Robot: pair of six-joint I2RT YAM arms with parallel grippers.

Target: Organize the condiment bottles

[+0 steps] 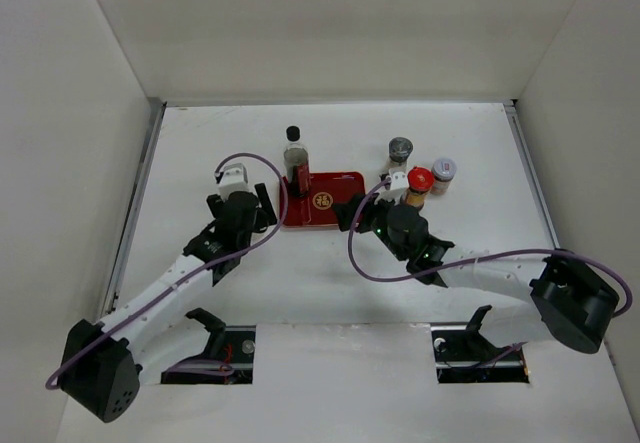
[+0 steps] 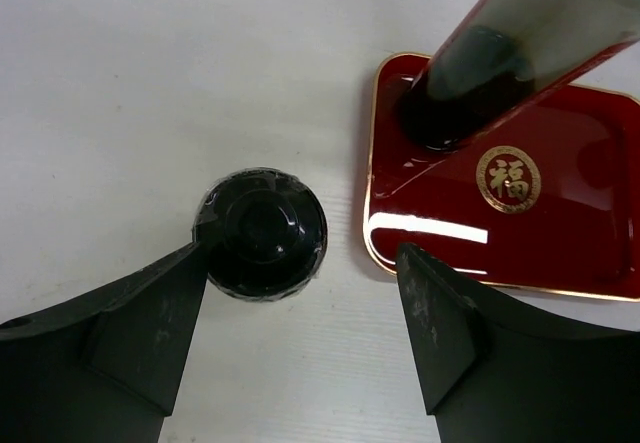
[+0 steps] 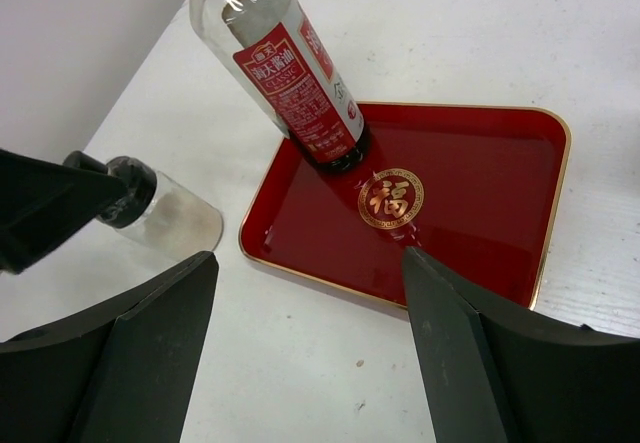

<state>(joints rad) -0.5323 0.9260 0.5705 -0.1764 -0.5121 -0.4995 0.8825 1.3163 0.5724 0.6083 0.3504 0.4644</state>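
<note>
Left gripper (image 2: 300,248): held wide open astride the dark-capped shaker (image 2: 260,231); nothing clamped.
Right gripper (image 3: 310,256): held wide open, empty, above the near edge of the red tray (image 3: 480,193).
Dark-capped shaker: set just left of the tray.
Tall bottle (image 3: 300,93): stood in the tray's far-left corner.
Right of tray: grey-capped shaker (image 1: 400,149), red-capped orange bottle (image 1: 419,185), small red-labelled jar (image 1: 443,173), grouped.

This is a robotics lab test cell. A bare white tabletop (image 1: 330,283) is boxed in on three sides by plain white wall panels (image 1: 330,23). Two white-and-black robot arms (image 1: 185,268) are mounted at its near edge, trailing thin purple cables (image 1: 350,241). Staged props sit on the table: a glossy red rectangular tray with a gold emblem (image 1: 345,185) and a few small condiment bottles (image 1: 295,158).
</note>
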